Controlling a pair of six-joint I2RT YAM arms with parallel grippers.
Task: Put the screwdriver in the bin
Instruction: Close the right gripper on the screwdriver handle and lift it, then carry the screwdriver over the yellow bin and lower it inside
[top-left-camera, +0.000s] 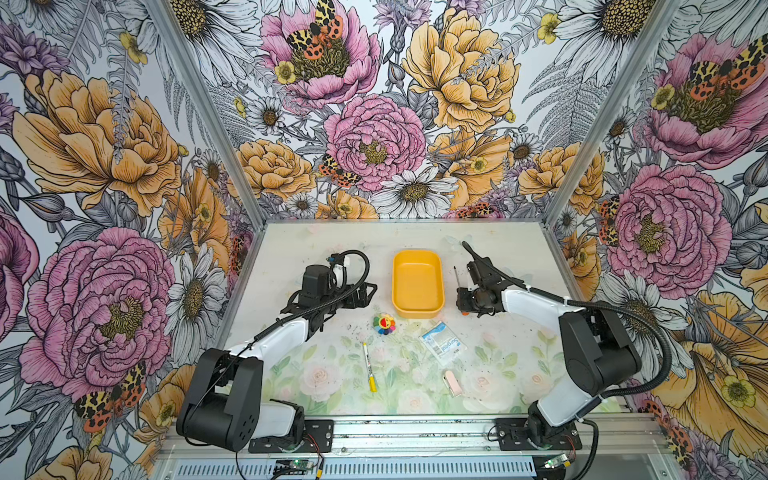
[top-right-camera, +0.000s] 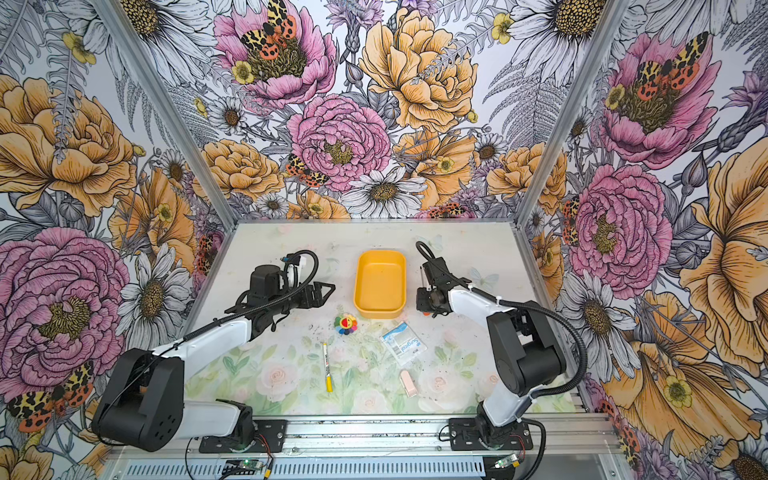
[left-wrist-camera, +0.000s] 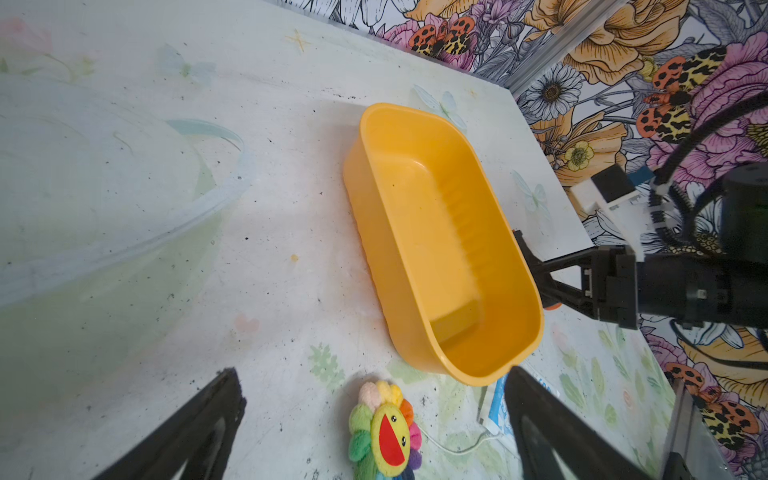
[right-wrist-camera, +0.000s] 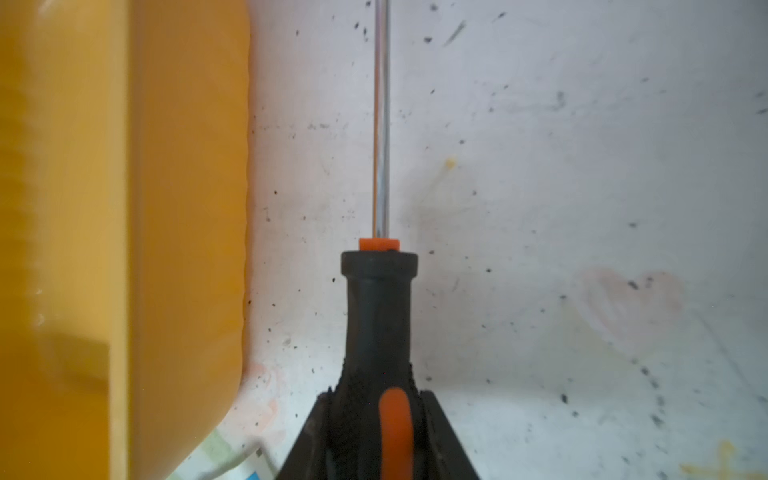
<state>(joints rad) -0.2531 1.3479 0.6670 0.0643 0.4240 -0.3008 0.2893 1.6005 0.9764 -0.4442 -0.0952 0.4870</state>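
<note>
The screwdriver (right-wrist-camera: 377, 328) lies just right of the bin (right-wrist-camera: 187, 208), with its thin shaft pointed to the far side and running alongside the bin's right wall without touching it. Its black handle is clamped between the jaws of the right gripper (right-wrist-camera: 376, 415), which are closed on the ribbed part near the orange inlay. Whether the tool has been raised off the table cannot be told.

In a top view the shaft (top-left-camera: 456, 275) is seen to end short of the bin's far corner, and the bin (top-left-camera: 417, 312) itself is empty. The left gripper (left-wrist-camera: 374, 395) is held left of the bin with its jaws spread wide and nothing between them. A plush flower (top-left-camera: 383, 324), a white pen (top-left-camera: 368, 368) and a sachet (top-left-camera: 441, 343) lie nearer, well apart from the tool.

Trouble is most likely to be caused by too little lift. If the tool were carried leftward while low, the shaft or handle could be caught on the bin's right wall, and the light bin could be shoved or tipped. Because the handle is held at one end, the long shaft could be swung downward in the grip and its tip struck against the rim. The waisted handle might also be squeezed out of the jaws. A release from too high could let the tool bounce out over the low walls.
</note>
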